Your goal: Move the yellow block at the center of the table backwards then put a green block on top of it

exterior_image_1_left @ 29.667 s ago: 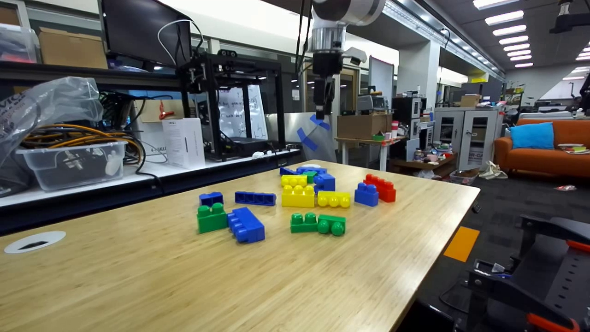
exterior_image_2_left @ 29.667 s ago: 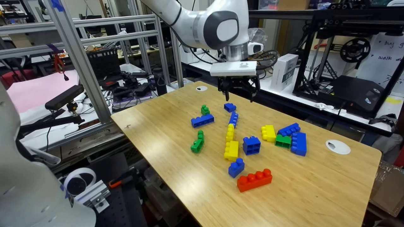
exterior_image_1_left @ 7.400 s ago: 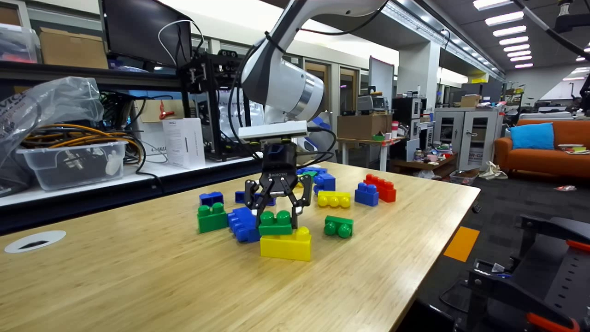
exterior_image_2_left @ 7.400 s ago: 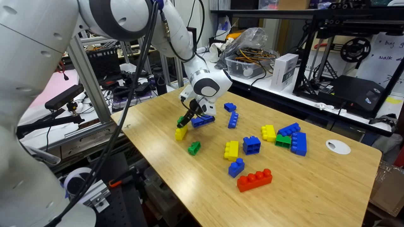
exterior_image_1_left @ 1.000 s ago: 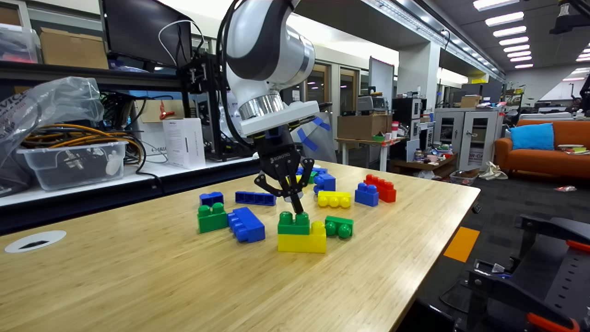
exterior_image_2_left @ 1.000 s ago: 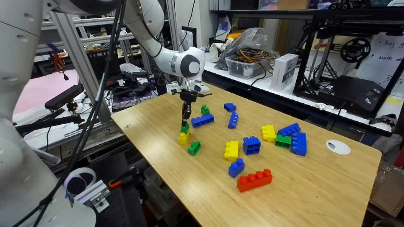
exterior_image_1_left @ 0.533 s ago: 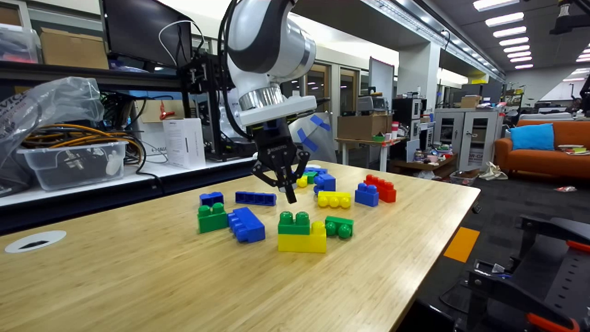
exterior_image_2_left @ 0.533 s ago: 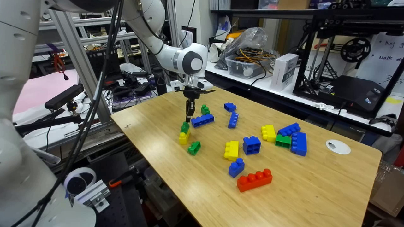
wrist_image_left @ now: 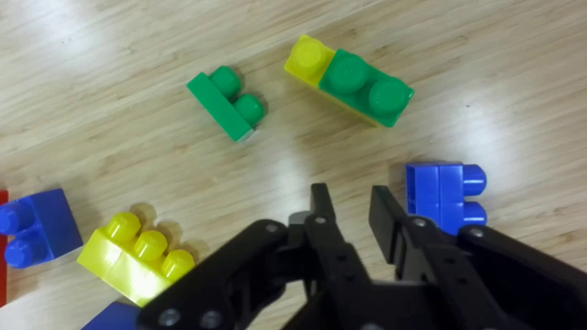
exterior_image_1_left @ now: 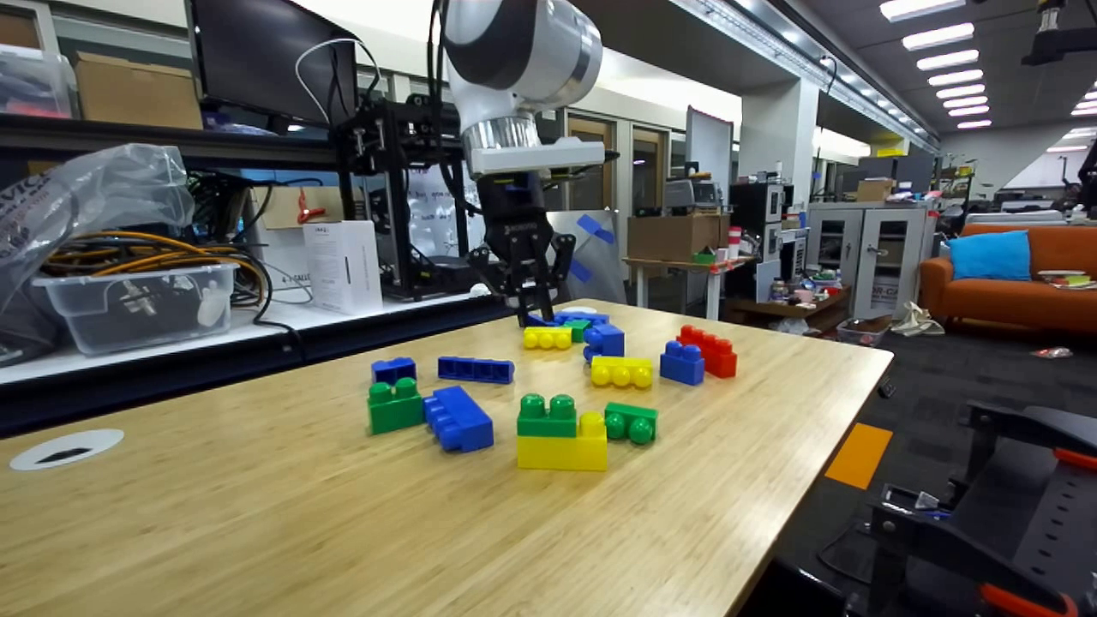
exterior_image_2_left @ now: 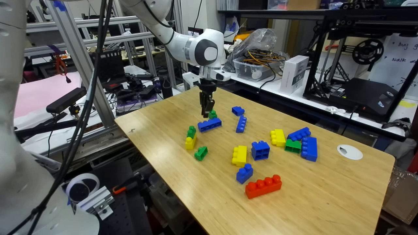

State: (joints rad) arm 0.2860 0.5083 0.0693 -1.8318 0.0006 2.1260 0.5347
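The yellow block [exterior_image_1_left: 561, 454] rests on the table [exterior_image_1_left: 343, 531], studs upward. On top of it sits the green block [exterior_image_1_left: 547, 422], covering one end and leaving a single yellow stud bare. From above, the wrist view has the yellow block [wrist_image_left: 306, 57] and the green block [wrist_image_left: 367, 87] lined up lengthwise. My gripper [wrist_image_left: 349, 188] is partly open, with bare tabletop visible between its fingers [wrist_image_left: 383, 220]. In both exterior views the gripper [exterior_image_1_left: 536, 321] hangs above the table, apart from the stacked pair [exterior_image_2_left: 191, 138].
A loose green brick [wrist_image_left: 220, 105] lies on its side near the stack. Around it are a blue brick [exterior_image_1_left: 458, 417], an upright green brick [exterior_image_1_left: 394, 404], another yellow brick [exterior_image_1_left: 622, 372], a small blue brick [exterior_image_1_left: 681, 362] and a red brick [exterior_image_1_left: 707, 350]. A blue brick [wrist_image_left: 435, 192] shows beside my right finger.
Over the last second my gripper has risen and moved away from the stack, and its fingers have parted from shut. Both stacked blocks have stayed in place.
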